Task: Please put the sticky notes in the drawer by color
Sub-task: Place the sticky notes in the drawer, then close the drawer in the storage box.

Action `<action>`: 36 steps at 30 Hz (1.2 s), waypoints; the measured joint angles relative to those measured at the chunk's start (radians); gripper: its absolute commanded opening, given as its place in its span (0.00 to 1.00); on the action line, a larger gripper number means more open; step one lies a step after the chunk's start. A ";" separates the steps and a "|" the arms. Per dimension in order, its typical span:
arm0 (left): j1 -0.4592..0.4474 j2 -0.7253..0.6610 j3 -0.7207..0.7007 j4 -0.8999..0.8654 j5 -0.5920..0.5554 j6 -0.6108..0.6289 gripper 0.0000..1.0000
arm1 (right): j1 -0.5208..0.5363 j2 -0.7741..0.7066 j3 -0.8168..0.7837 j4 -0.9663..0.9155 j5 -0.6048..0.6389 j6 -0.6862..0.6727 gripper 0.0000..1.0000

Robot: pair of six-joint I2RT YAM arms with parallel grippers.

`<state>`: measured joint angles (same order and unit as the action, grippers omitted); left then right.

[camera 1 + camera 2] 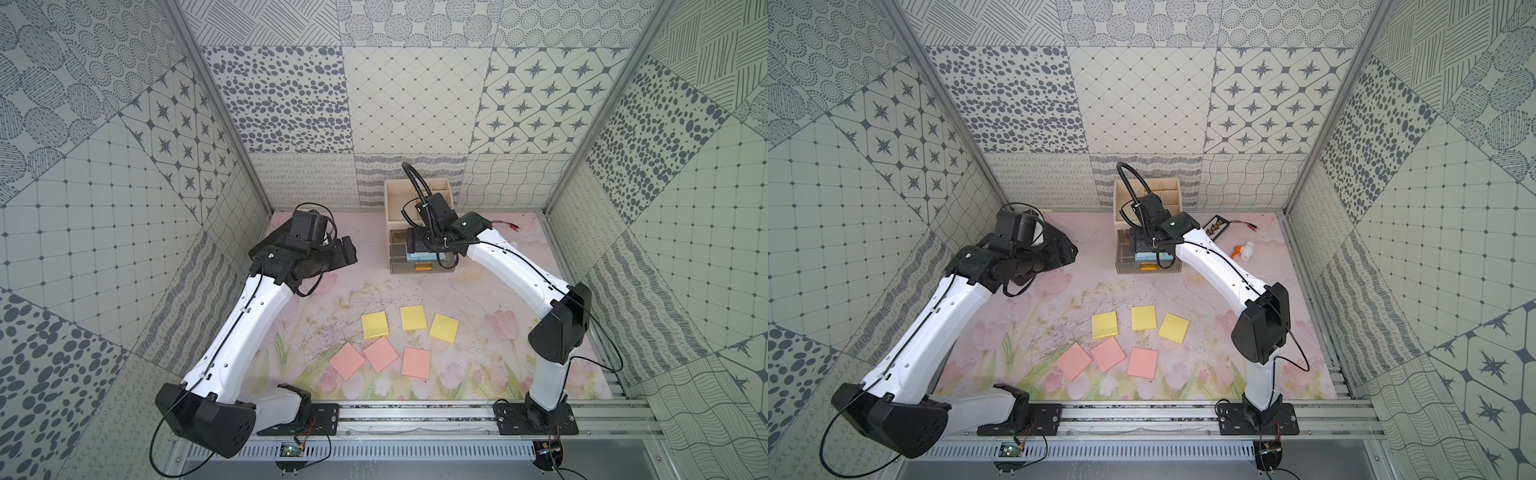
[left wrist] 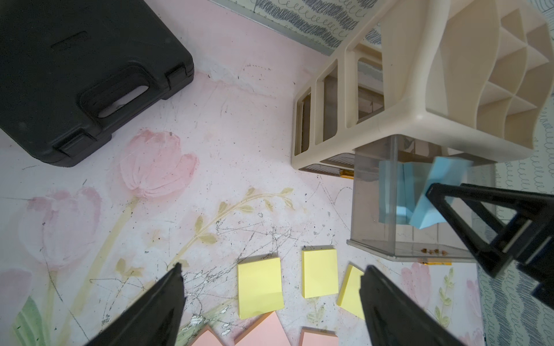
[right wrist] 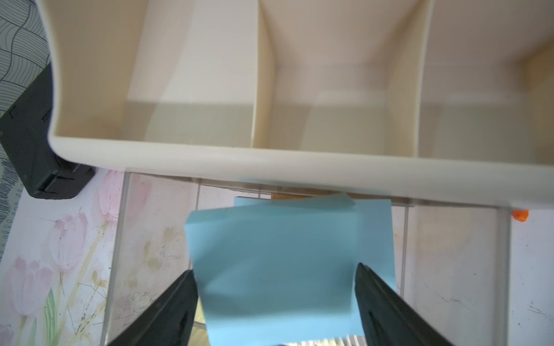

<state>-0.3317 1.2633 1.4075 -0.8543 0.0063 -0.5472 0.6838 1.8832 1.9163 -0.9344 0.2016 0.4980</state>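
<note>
Three yellow sticky notes (image 1: pixel 375 326) (image 1: pixel 414 318) (image 1: pixel 444 328) and three pink ones (image 1: pixel 347 360) (image 1: pixel 380 353) (image 1: pixel 416 362) lie flat on the mat. The cream drawer chest (image 1: pixel 395 195) stands at the back with its top grey drawer (image 1: pixel 422 271) pulled out. My right gripper (image 3: pixel 276 267) hovers over that drawer, jaws apart. A blue sticky note (image 3: pixel 269 263) sits tilted and blurred between them, over another blue one (image 3: pixel 377 239). The tilted blue note (image 2: pixel 440 191) leans inside the drawer. My left gripper (image 2: pixel 274 266) hangs open and empty above the mat, left of the chest.
A flat black case (image 2: pixel 75 75) lies at the back left, under my left arm. Right of the chest are a small black box (image 1: pixel 1216 226), a red wire (image 1: pixel 1246 224) and a white and orange part (image 1: pixel 1246 250). Patterned walls enclose the mat.
</note>
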 measured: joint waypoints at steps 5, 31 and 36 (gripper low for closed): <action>0.000 0.027 0.027 0.005 0.012 0.000 0.94 | 0.000 0.000 0.000 0.003 0.001 0.004 0.96; -0.083 0.488 0.610 0.009 0.046 0.050 0.88 | 0.059 -0.660 -0.746 0.422 0.011 0.037 0.23; -0.095 0.678 0.867 -0.042 0.034 0.084 0.79 | 0.084 -0.622 -0.863 0.508 -0.026 0.058 0.35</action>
<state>-0.4267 1.9411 2.2742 -0.8967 0.0402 -0.4637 0.7681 1.2613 1.0531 -0.4267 0.1757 0.5560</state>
